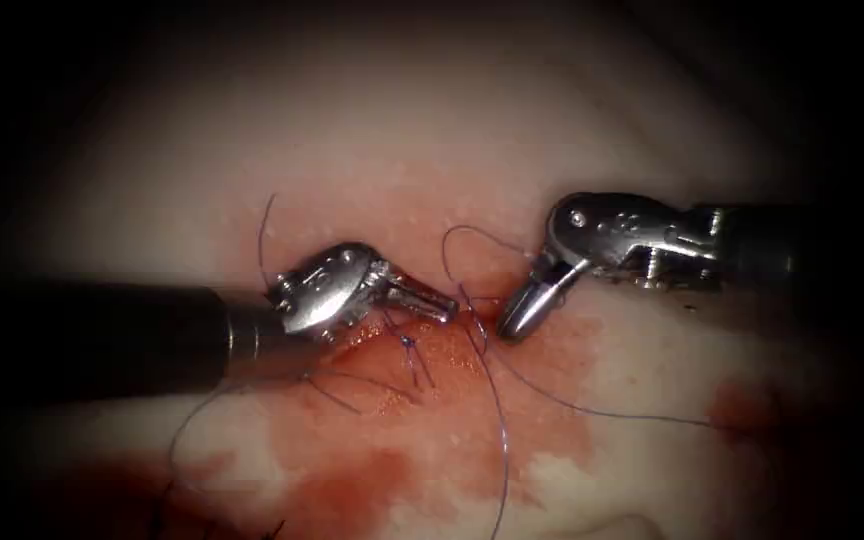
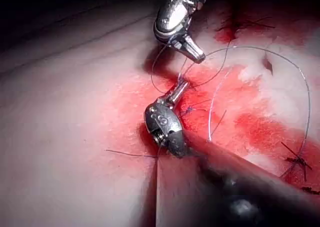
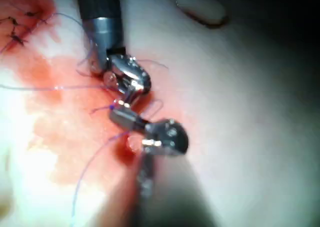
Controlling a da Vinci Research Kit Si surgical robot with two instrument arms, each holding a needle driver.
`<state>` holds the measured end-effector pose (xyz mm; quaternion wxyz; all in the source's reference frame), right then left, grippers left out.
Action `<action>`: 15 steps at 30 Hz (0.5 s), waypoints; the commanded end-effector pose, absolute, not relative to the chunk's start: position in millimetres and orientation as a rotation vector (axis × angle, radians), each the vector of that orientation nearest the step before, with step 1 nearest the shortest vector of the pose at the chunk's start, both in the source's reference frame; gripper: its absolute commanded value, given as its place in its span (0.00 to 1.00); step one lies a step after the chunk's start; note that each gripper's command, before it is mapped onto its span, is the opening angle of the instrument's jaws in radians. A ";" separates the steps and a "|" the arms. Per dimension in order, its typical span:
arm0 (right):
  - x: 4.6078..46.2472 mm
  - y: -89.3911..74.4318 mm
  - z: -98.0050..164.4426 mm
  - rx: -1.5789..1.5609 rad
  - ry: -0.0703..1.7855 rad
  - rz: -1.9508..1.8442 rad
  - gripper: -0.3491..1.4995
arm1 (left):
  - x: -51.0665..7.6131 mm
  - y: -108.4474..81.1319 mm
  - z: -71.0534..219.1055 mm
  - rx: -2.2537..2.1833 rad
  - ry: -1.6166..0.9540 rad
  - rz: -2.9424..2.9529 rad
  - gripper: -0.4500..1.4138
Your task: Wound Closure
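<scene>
My left tool [image 1: 440, 304] lies across the cut [image 1: 392, 372] from the left, its jaws shut on the purple thread [image 1: 500, 430] at their tip. Just to its right, my right tool [image 1: 508, 322] points down and left with its jaws shut; I see nothing gripped in them. A thread loop [image 1: 467, 231] arcs up beside the right tool's jaws. A small knot [image 1: 407, 342] sits on the cut below the left jaws. One strand runs down the tissue, another trails off to the right [image 1: 632, 413]. The two tips [image 2: 180, 90] [image 2: 195, 53] stand close together.
Red fluid [image 1: 352, 480] stains the pale tissue [image 1: 352, 130] around and below the cut. Earlier dark stitches with cut ends sit further along the wound [image 2: 299, 161] [image 3: 17, 29]. A loose thread tail [image 1: 264, 230] rises above the left tool's wrist.
</scene>
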<state>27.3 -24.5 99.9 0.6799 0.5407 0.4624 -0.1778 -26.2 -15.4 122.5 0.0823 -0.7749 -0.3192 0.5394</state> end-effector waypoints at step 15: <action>29.2 -28.2 98.6 1.139 0.589 -0.385 0.76 | -27.3 -15.9 122.3 -2.307 -0.957 1.616 0.00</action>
